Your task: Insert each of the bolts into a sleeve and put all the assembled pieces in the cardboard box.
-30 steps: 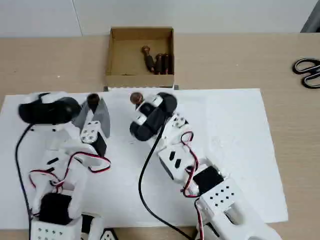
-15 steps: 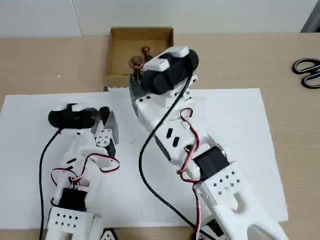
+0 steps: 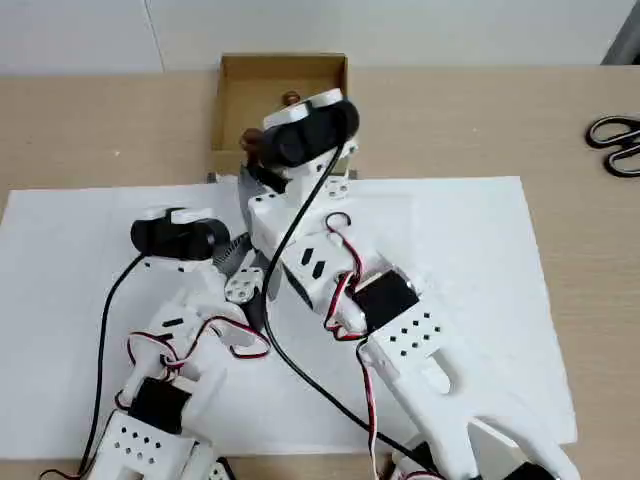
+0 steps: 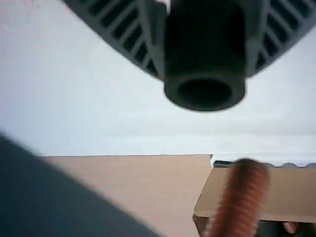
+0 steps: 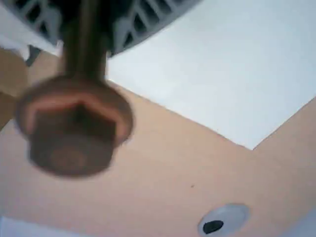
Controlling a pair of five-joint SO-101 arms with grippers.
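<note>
Left arm swung in toward right arm, which shifted left at the cardboard box front wall. Right claw pinches bolt. Left claw pinches sleeve, its open mouth facing the thread, likely lining up insertion. The two are still apart.

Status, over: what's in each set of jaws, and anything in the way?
Left gripper: jaws shut on sleeve. Right gripper: jaws shut on bolt, at cardboard box front edge. Bolt and sleeve apart, not joined. Nothing between them.
</note>
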